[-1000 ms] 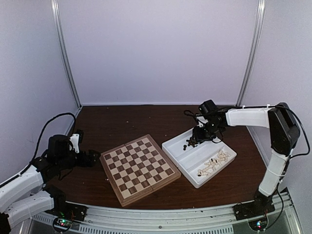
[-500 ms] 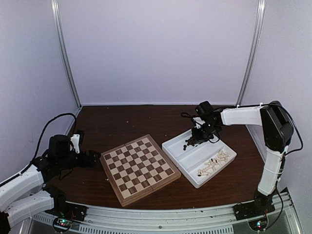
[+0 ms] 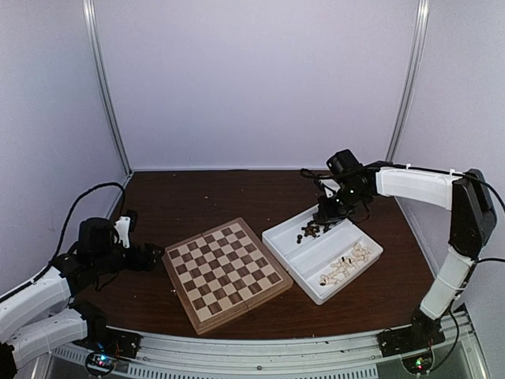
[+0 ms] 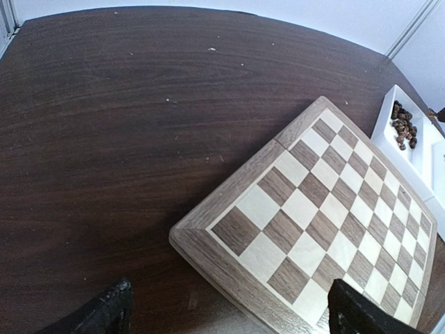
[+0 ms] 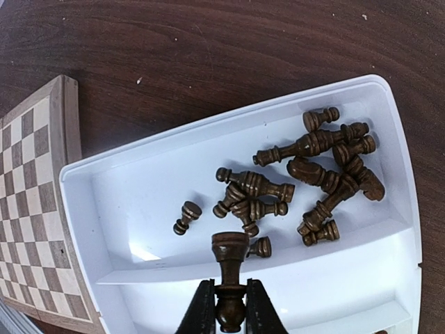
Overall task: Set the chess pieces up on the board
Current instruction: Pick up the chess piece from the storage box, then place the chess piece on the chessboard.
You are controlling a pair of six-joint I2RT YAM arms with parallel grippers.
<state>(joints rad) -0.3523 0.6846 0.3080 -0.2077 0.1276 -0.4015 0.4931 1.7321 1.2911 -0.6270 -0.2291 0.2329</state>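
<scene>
The board (image 3: 226, 272) lies bare on the dark table, its near corner visible in the left wrist view (image 4: 327, 209). Several dark chess pieces (image 5: 313, 174) lie heaped in the far compartment of a white tray (image 5: 139, 202), a small dark cluster in the top view (image 3: 309, 230). My right gripper (image 5: 230, 289) is shut on one dark piece (image 5: 229, 254), holding it by the head, base outward, above the tray. In the top view the right gripper (image 3: 327, 212) hangs over the tray's far compartment. My left gripper (image 4: 233, 313) (image 3: 146, 254) stands wide open, with nothing between its fingers, left of the board.
The white tray (image 3: 304, 257) sits right of the board, and its near compartment holds several cream pieces (image 3: 346, 266). The tray's dark pieces (image 4: 402, 125) show at the right edge of the left wrist view. White walls enclose the table at the back and sides.
My right gripper has closed on a dark piece in the tray and lifted it, moving up and slightly back to the right. The left arm has not moved.
</scene>
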